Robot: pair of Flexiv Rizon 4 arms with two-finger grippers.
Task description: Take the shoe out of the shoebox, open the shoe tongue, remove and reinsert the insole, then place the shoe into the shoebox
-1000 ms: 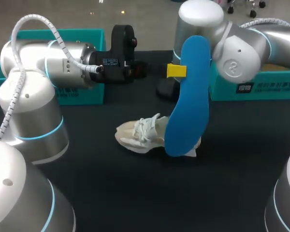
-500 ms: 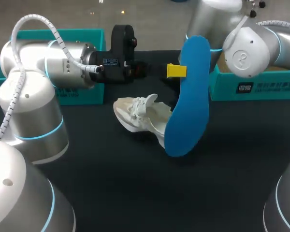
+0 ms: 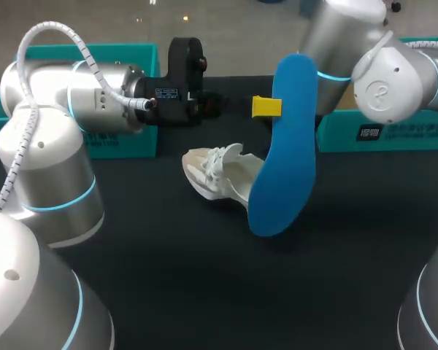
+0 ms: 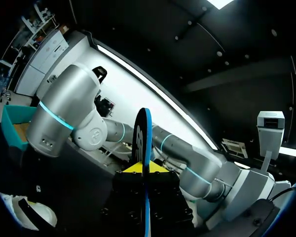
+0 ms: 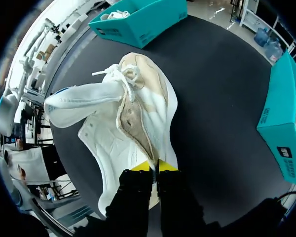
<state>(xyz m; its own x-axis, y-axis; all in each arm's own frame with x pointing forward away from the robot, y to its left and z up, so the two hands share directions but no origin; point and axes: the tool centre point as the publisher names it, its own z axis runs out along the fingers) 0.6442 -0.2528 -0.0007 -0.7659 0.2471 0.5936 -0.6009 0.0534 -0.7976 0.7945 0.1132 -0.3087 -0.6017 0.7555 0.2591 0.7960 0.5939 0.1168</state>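
Shoe (image 3: 217, 173) as the landmark: white and laced, it is out of the boxes and tilted over the black table (image 3: 204, 284); whether it touches the table I cannot tell. In the right wrist view its tongue (image 5: 84, 101) is folded away from the opening, and the white inside shows. The right pincer (image 5: 154, 165) is pressed together on the side rim of the shoe's opening. The blue insole (image 3: 285, 153) stands upright just in front of the shoe's heel end and hides it in the head view. The left pincer (image 3: 266, 107) pinches the insole's upper part, which shows edge-on between the yellow tips in the left wrist view. One teal shoebox (image 3: 124, 142) lies beyond the shoe's toe. A second teal shoebox (image 3: 394, 130) lies past its heel, and both are apart from the shoe.
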